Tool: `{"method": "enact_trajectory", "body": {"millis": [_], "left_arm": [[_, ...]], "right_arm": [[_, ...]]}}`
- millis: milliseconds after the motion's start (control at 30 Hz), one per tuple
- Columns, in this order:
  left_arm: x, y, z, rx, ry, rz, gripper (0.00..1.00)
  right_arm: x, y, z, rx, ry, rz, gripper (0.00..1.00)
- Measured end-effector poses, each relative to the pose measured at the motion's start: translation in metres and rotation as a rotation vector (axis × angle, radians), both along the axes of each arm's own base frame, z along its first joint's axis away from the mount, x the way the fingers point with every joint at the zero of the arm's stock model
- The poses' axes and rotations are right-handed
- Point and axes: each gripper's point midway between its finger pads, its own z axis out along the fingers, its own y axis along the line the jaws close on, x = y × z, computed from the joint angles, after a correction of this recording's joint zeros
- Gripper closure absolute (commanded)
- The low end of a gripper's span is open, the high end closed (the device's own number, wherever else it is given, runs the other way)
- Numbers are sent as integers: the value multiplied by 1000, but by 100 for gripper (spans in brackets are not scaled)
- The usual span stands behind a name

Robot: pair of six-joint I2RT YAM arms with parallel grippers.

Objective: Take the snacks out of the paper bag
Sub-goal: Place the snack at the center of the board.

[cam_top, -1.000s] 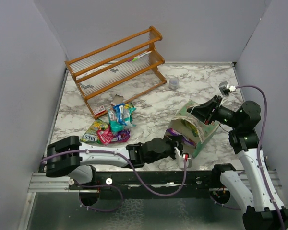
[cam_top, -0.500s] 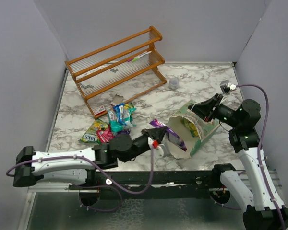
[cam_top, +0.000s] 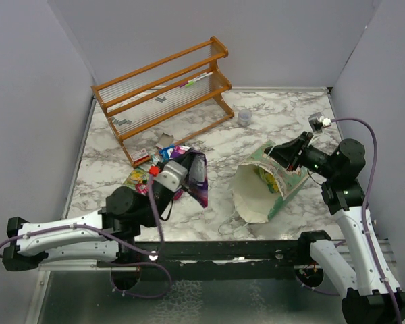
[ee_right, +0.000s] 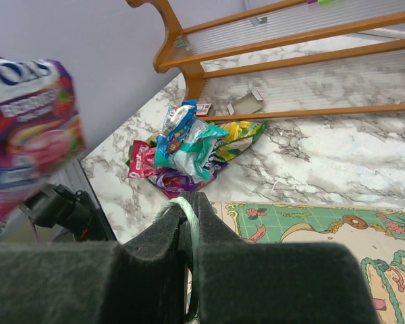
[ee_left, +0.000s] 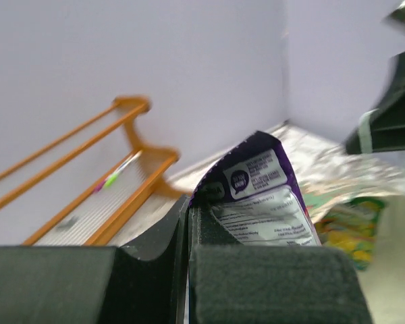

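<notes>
The mint-green paper bag [cam_top: 278, 181] lies on its side at centre right, its cream mouth facing the near left. My right gripper [cam_top: 289, 154] is shut on a pale green strip at the bag's top edge [ee_right: 189, 210]. My left gripper [cam_top: 181, 171] is shut on a purple snack packet [cam_top: 197, 177], which hangs over the right edge of the pile of snacks [cam_top: 150, 177]. In the left wrist view the purple packet [ee_left: 260, 196] sticks up from between the closed fingers [ee_left: 155, 243]. The right wrist view shows the pile [ee_right: 189, 145] and the blurred purple packet [ee_right: 30, 128].
A wooden rack [cam_top: 162, 91] stands at the back left with pens on it and small boxes beside it. A small grey cup [cam_top: 244, 117] sits behind the bag. A white string handle [cam_top: 229, 219] trails from the bag's mouth. Grey walls enclose three sides.
My left arm has drawn back leftwards from the bag's mouth, carrying the purple packet to the snack pile. The right gripper has kept its hold on the bag.
</notes>
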Motion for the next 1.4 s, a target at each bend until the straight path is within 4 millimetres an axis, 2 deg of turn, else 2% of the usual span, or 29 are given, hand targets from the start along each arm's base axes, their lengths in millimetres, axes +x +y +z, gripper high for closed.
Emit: {"method": "enact_trajectory", "body": {"millis": [133, 233, 300, 433, 500, 567, 667, 800, 933, 1000, 1167, 1267, 1400], "left_arm": [[37, 14, -31, 88, 116, 228, 100], [72, 33, -54, 146, 223, 378, 100], [98, 52, -63, 143, 294, 470, 100], [137, 75, -81, 105, 435, 543, 100], [149, 74, -95, 96, 509, 521, 100], [155, 65, -110, 96, 573, 475, 100], [155, 37, -127, 81, 669, 346, 100], [147, 7, -136, 37, 749, 201, 100], [145, -14, -136, -30, 799, 116, 100], [147, -20, -143, -59, 837, 108, 100], [159, -22, -174, -157, 982, 158, 100], [169, -11, -204, -218, 1083, 229, 100], [176, 14, -250, -275, 1224, 356, 100]], "right_arm": [[0, 0, 0, 0, 1, 0, 98], [0, 0, 0, 1, 2, 0, 98], [0, 0, 0, 2, 3, 0, 98], [-1, 0, 3, 2, -3, 0, 98], [-3, 0, 5, 2, -8, 0, 98], [-6, 0, 6, 1, -8, 0, 98], [-7, 0, 6, 1, -7, 0, 98], [-7, -1, 5, 1, -4, -1, 98], [-7, -1, 5, 1, -4, -1, 98], [-7, -1, 5, 1, -4, -1, 98], [-7, -1, 5, -3, -7, -1, 98], [-7, -1, 4, -6, -10, -1, 98], [-6, -1, 4, -10, -12, -3, 98]]}}
